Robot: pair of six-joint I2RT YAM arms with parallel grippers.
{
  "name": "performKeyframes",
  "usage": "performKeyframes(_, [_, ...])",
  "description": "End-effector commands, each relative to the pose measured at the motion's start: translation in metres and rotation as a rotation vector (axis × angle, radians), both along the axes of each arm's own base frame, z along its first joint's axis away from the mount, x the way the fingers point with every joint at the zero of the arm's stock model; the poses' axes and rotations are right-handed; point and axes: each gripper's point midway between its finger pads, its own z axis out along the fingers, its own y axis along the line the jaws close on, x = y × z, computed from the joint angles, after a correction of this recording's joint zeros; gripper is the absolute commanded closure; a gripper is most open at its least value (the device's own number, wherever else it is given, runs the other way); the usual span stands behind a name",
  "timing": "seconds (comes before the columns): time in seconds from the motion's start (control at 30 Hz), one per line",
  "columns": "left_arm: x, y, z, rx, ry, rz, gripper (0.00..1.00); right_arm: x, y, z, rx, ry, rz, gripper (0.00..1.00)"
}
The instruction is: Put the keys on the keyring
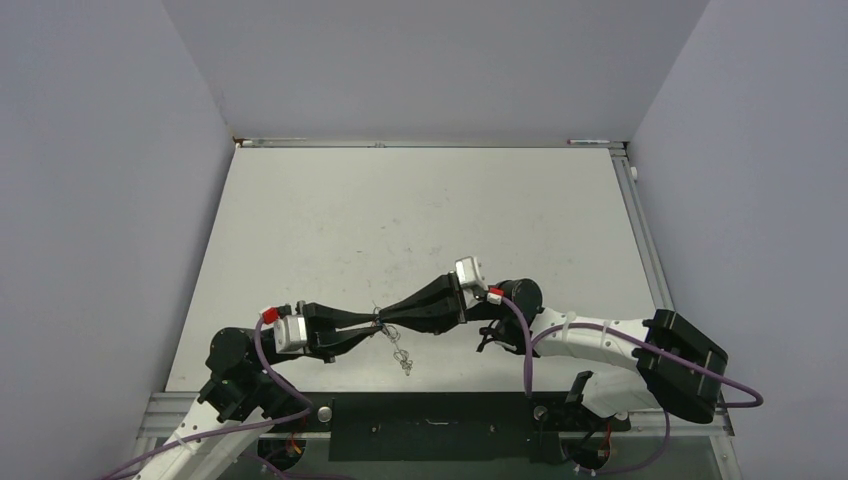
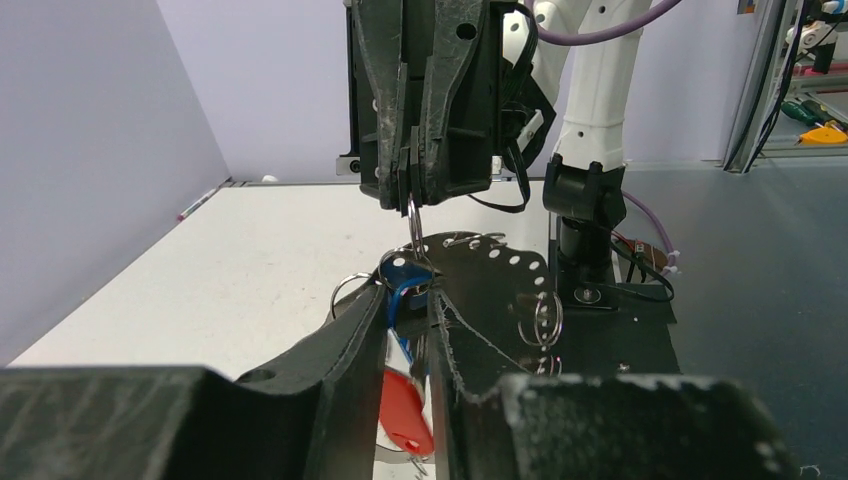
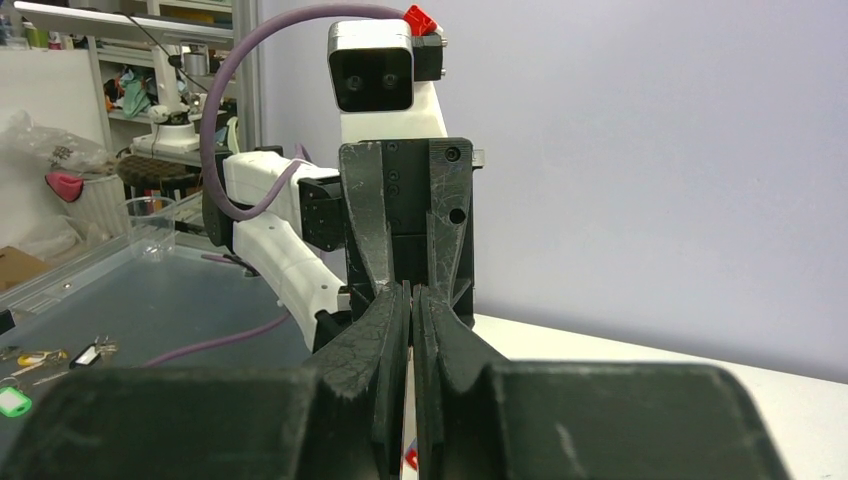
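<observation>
Silvery wire keyring [image 2: 415, 222] with red key [image 2: 405, 410], blue key [image 2: 403, 278]

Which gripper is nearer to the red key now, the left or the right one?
Left. The red key hangs between the fingers of the left gripper, just behind their tips. The right gripper is beyond those tips, above the blue key, pinching a wire of the keyring.

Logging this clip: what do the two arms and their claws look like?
The left arm and right arm pair white link shells with black joints. A purple cable runs along each, ending at a red connector beside a silver-grey wrist camera with two dark lenses. The left claw and right claw are matt black, with two long fingers tapering to thin tips.
</observation>
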Motion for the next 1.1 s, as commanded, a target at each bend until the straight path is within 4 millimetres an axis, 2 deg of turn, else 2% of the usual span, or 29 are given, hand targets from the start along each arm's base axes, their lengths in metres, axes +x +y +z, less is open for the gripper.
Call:
performKeyframes(0.0, [0.001, 0.003, 0.009, -0.019, -0.024, 0.019, 0.85, -0.006, -0.003, 0.031, 0.106, -0.057, -0.002, 0.95])
performKeyframes(0.1, [0.002, 0.004, 0.010, -0.023, -0.026, 0.027, 0.89, -0.007, -0.001, 0.030, 0.105, -0.054, 0.001, 0.95])
performKeyframes(0.23, [0.002, 0.005, 0.011, -0.023, -0.030, 0.038, 1.00, -0.007, 0.000, 0.027, 0.097, -0.053, -0.010, 0.95])
performKeyframes(0.33, [0.002, 0.006, 0.011, -0.024, -0.030, 0.040, 1.00, -0.005, 0.000, 0.027, 0.094, -0.057, -0.026, 0.95])
performKeyframes(0.37, [0.002, 0.006, 0.011, -0.024, -0.030, 0.038, 0.96, -0.004, 0.000, 0.028, 0.094, -0.061, -0.033, 0.95])
performKeyframes(0.47, [0.001, 0.006, 0.010, -0.024, -0.031, 0.034, 0.69, -0.001, 0.001, 0.029, 0.082, -0.069, -0.057, 0.95])
performKeyframes(0.5, [0.000, 0.006, 0.011, -0.026, -0.032, 0.033, 0.63, 0.001, 0.000, 0.029, 0.080, -0.071, -0.068, 0.95])
performKeyframes(0.57, [0.000, 0.006, 0.011, -0.029, -0.036, 0.034, 0.55, 0.003, 0.000, 0.030, 0.075, -0.074, -0.086, 0.95])
performKeyframes(0.67, [-0.001, 0.007, 0.012, -0.032, -0.040, 0.034, 0.51, 0.006, 0.000, 0.030, 0.071, -0.073, -0.105, 0.95])
performKeyframes(0.8, [0.000, 0.006, 0.011, -0.031, -0.039, 0.033, 0.52, 0.005, 0.001, 0.029, 0.070, -0.075, -0.106, 0.95])
performKeyframes(1.07, [0.001, 0.006, 0.010, -0.024, -0.036, 0.035, 0.76, 0.004, 0.004, 0.028, 0.066, -0.077, -0.099, 0.95])
